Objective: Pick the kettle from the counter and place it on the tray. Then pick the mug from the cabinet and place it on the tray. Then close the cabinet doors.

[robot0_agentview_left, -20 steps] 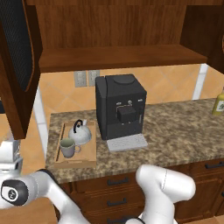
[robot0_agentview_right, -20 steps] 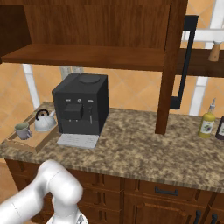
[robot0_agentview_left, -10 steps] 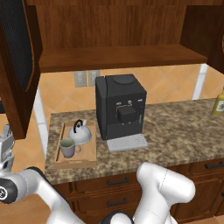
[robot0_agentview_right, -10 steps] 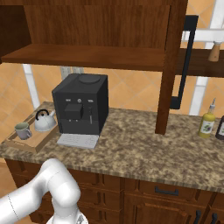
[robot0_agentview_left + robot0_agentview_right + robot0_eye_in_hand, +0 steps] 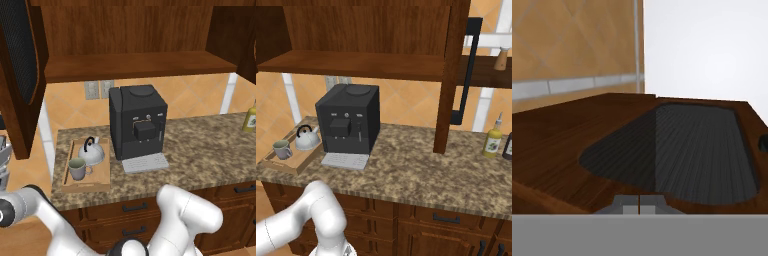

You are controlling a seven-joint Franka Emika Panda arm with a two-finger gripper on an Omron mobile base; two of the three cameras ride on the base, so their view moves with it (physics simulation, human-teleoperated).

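The silver-grey kettle (image 5: 93, 152) (image 5: 306, 140) and the grey-green mug (image 5: 77, 168) (image 5: 281, 149) both stand on the wooden tray (image 5: 101, 176) (image 5: 291, 163) at the left end of the counter (image 5: 200, 155) (image 5: 421, 170). The cabinet (image 5: 135, 65) (image 5: 356, 62) is open, its shelf bare. Its left door (image 5: 20, 70) (image 5: 677, 150) swings out towards me. The right door (image 5: 451, 75) stands edge-on with its black handle (image 5: 468, 70). My gripper (image 5: 2, 152) (image 5: 638, 203) is at the far left, below the left door and close against its mesh panel. Its fingers meet, holding nothing.
A black coffee machine (image 5: 137, 127) (image 5: 348, 125) stands right of the tray. Two bottles (image 5: 492, 142) (image 5: 250, 117) sit at the counter's right end. Dark drawers (image 5: 125, 207) (image 5: 446, 217) run under the counter. My arm (image 5: 185, 220) curls low in front of them.
My hand has slid left and a little up, to the edge of the left base view beside the left door. Kettle, mug and tray have not moved.
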